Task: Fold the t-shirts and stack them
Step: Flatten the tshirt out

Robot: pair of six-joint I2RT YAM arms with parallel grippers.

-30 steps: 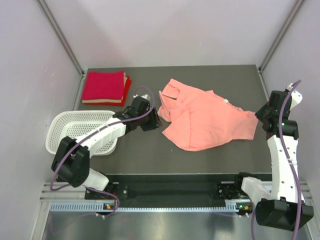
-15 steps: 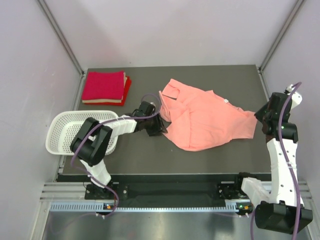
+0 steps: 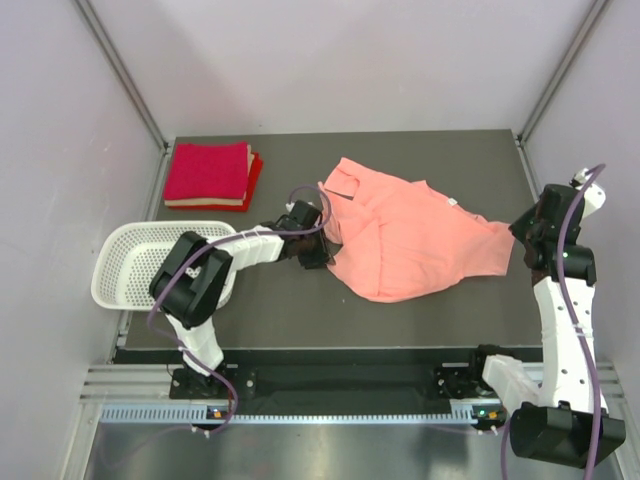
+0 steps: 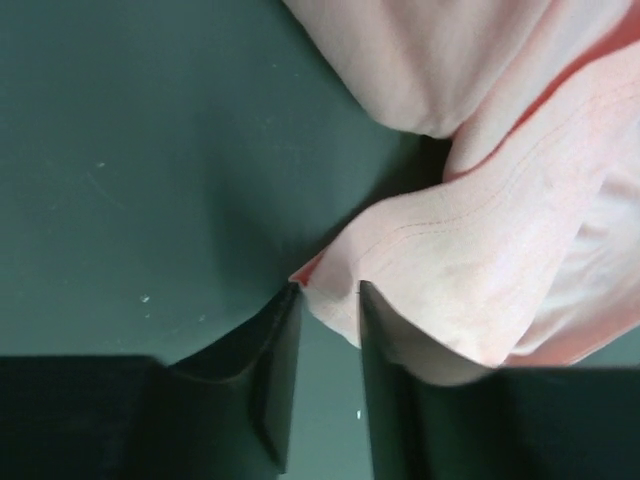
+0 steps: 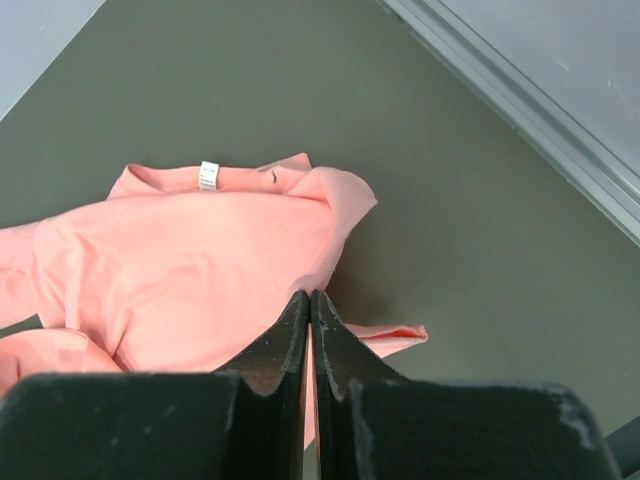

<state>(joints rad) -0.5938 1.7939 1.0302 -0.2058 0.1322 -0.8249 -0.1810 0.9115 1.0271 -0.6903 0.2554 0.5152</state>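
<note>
Looking down, we see the pink t-shirt [image 3: 415, 240] crumpled on the table [image 3: 300, 300], right of centre, and the folded red t-shirts [image 3: 208, 172] stacked in the far left corner. Our left end effector [image 4: 328, 290] is slightly spread around a corner of the pink hem. Our right end effector [image 5: 311, 297] is pressed together over the shirt's right end.

"Can you read any writing from where you stand?"

"Only a small white tag [image 5: 208, 174] on the edge of the salmon-pink t-shirt [image 5: 200, 260]. Its print is too tiny to make out."

"So no brand or number?"

"None legible."
</note>
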